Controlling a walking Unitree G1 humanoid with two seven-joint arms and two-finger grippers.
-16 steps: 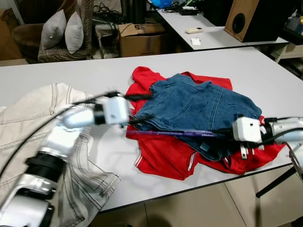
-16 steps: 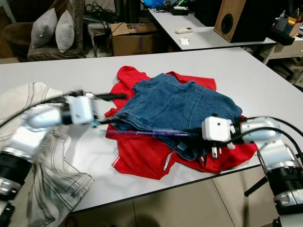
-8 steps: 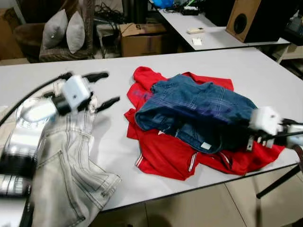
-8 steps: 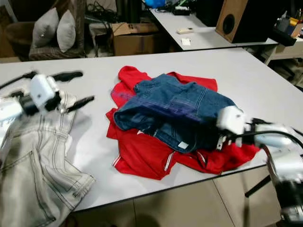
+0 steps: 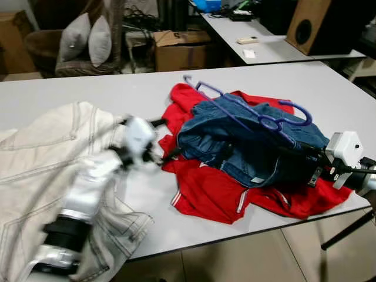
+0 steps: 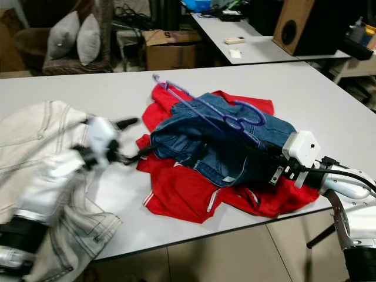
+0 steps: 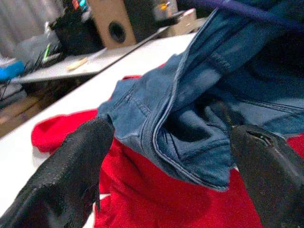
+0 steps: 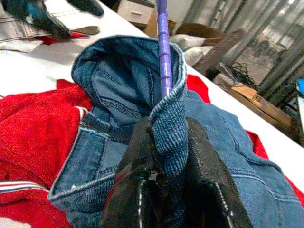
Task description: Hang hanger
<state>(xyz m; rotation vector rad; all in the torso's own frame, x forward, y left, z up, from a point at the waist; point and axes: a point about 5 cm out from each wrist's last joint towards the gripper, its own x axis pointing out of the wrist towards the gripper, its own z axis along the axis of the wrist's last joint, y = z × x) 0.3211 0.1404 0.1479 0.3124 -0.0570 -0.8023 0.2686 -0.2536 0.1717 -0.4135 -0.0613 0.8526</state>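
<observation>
A purple hanger point(image 5: 234, 115) slants up over a pair of blue jeans point(image 5: 247, 150) heaped on a red garment point(image 5: 205, 191) on the white table point(image 5: 329, 88). My right gripper point(image 5: 298, 157) comes in from the right. In the right wrist view its fingers point(image 8: 209, 190) are shut on a fold of the jeans' waistband point(image 8: 166, 118), and the hanger's rod point(image 8: 164, 52) rises out of that fold. My left gripper point(image 5: 163, 141) is open at the left edge of the jeans. Its fingers point(image 7: 71, 175) stand wide apart before the denim point(image 7: 213, 95).
Pale off-white jeans point(image 5: 41, 164) lie spread over the table's left end, under my left arm. Behind the table are a cardboard box point(image 5: 179, 50), a chair with grey cushions point(image 5: 88, 38), a second table point(image 5: 276, 44) and a wooden speaker point(image 5: 320, 26).
The hanger has risen and tilted up above the jeans, still held at the right. My left gripper swung out left over the pale jeans, then came back to the denim's left edge.
</observation>
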